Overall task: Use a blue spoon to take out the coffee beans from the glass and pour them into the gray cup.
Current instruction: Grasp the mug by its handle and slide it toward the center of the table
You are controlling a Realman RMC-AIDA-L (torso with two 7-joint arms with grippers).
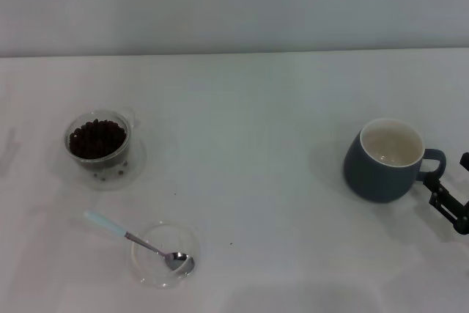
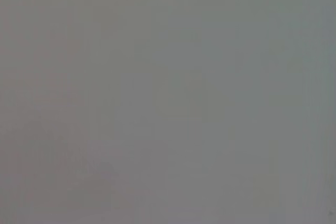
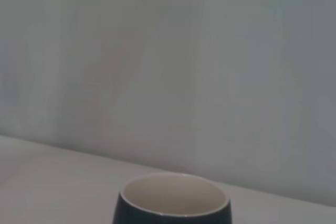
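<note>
A: Count?
B: 1 spoon [image 1: 124, 236], 1 glass [image 1: 99, 143] w/ many beans [image 1: 96, 138], 1 gray cup [image 1: 387, 160], 1 clear dish [image 1: 165, 255].
A: Grippers?
B: 1 visible, the right [image 1: 453, 199].

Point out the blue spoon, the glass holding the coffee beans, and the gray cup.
blue spoon [image 1: 105, 224]: head view, on its pale blue handle.
glass [image 1: 121, 159]: head view, on its clear side wall below the beans.
gray cup [image 1: 377, 177]: head view, on its dark outer wall.

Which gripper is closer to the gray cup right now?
Right. The right gripper sits just beside the gray cup's handle, at the table's right edge. The left gripper is not in view, so its distance cannot be judged.
</note>
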